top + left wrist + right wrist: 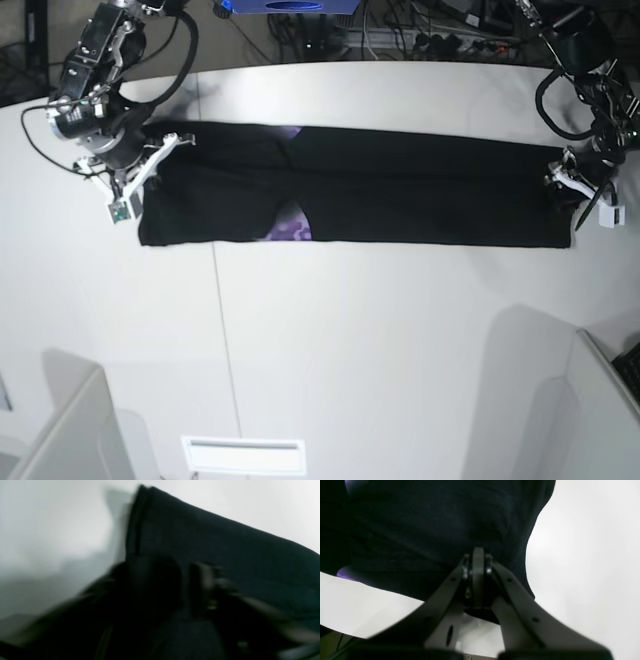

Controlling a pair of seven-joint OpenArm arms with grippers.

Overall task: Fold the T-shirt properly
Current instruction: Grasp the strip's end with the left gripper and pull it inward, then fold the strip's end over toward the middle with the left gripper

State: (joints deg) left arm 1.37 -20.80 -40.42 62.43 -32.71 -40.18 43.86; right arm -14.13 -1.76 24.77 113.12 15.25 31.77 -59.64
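The T-shirt [400, 195] lies stretched in a long black band across the upper half of the base view, folded lengthwise, running from the left side of the frame to the right side on the white tabletop [350, 350]. Near the left-centre of the band a small patch of purple print [288, 228] shows at the lower edge, and another sliver of purple peeks out at the upper edge just above it.

The right hand [478, 555] is at the band's left end in the base view. Its wrist view shows its fingers pressed together, pinching the black cloth, which fills the upper left of that frame; a bit of purple shows at the far left edge there, and bare tabletop fills the right side.

The left hand [578, 190] is at the band's right end in the base view, at the cloth's edge. Its wrist view is blurred: black cloth [225, 555] rises from the lower part of the frame to a folded corner at upper centre, with white tabletop behind. Dark finger shapes show low in that frame, and this hand is half open, not pinching the cloth, but I cannot tell whether it is closing.

Cables and dark equipment [420, 25] crowd the top edge of the base view, beyond the tabletop.
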